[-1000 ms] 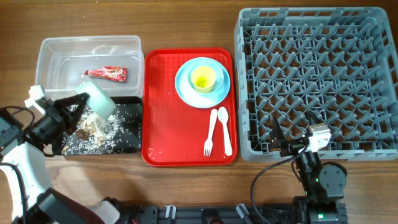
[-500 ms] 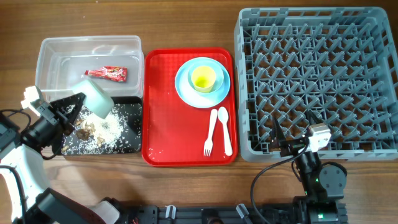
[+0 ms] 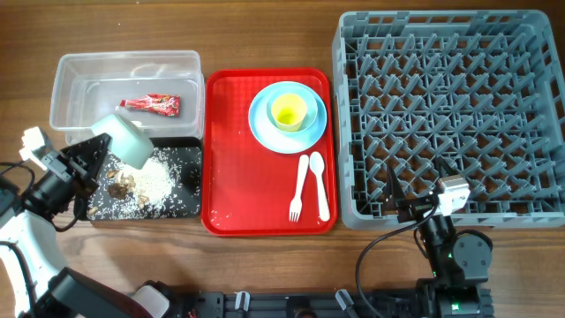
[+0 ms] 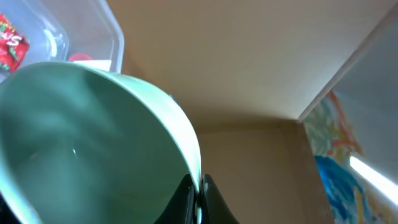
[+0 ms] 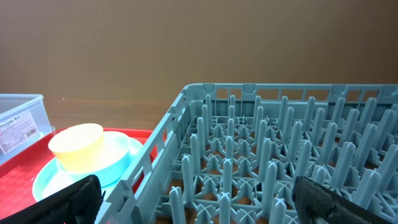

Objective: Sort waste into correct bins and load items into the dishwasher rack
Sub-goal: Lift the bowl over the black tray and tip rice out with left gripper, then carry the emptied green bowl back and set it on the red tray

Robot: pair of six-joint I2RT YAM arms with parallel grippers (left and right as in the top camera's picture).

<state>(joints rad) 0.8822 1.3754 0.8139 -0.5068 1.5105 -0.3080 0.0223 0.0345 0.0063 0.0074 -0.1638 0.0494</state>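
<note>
Mint bowl, tilted, rim pinched in the left gripper, hangs above rice in the black tray. Right gripper spread wide, rack just ahead. Tub label print unreadable.

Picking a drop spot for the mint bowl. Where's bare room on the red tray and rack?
Red tray: left half bare, bordered by the clear tub, black tray and plate. Right half crowded: plate stack above, fork and spoon below. Rack: nothing in it. Black tray: rice, mint bowl held over it.
</note>
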